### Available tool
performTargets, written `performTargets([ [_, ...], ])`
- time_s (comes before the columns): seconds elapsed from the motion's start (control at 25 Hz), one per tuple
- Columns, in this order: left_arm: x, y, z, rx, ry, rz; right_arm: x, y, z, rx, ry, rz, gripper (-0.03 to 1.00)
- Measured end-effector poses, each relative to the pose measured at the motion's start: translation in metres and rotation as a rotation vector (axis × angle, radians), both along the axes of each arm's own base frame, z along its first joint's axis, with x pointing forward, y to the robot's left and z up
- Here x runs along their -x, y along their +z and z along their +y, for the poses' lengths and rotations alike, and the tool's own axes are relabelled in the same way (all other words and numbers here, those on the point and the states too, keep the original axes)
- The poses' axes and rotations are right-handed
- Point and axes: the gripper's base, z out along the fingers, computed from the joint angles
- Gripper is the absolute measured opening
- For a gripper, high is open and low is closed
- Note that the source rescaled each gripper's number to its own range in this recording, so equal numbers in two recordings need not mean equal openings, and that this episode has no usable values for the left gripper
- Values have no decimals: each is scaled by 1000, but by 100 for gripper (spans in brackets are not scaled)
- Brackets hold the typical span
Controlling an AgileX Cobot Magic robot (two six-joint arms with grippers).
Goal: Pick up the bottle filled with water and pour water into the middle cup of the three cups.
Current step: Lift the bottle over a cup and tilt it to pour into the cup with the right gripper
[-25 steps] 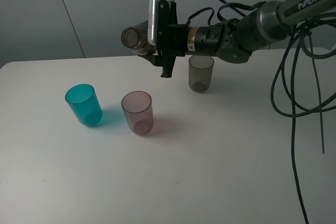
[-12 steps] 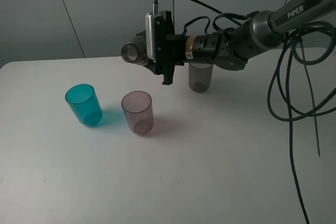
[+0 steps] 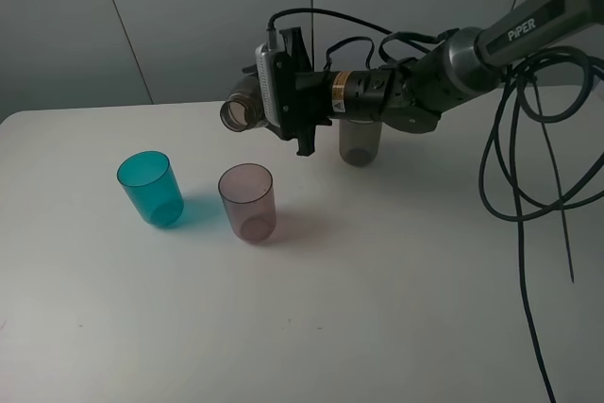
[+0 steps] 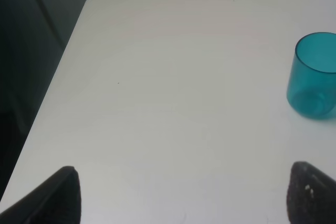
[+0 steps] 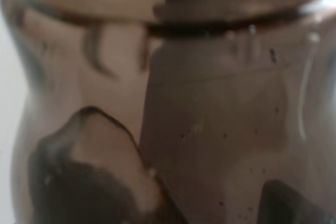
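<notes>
Above the smooth white table (image 3: 377, 309), your right gripper (image 3: 286, 101) is clamped on the bottle (image 3: 242, 112), translucent smoky brown, lying sideways, its round threaded mouth raised behind the middle cup (image 3: 248, 202), a tapered mauve tumbler. Your left gripper (image 4: 186, 205) is spread wide.

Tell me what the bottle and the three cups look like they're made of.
The bottle: likely plastic, smoky brown, glossy; light passes through and highlights streak it. The teal cup, pinkish-mauve cup and grey cup: probably translucent plastic, smooth; the table shows through their walls.
</notes>
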Motion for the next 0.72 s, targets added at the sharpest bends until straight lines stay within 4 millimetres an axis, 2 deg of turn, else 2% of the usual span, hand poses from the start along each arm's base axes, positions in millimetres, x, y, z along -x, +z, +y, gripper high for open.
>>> performTargets([
  [0.72,0,0,0,-5,-3,1,0,0,0,101,58,-163,2],
])
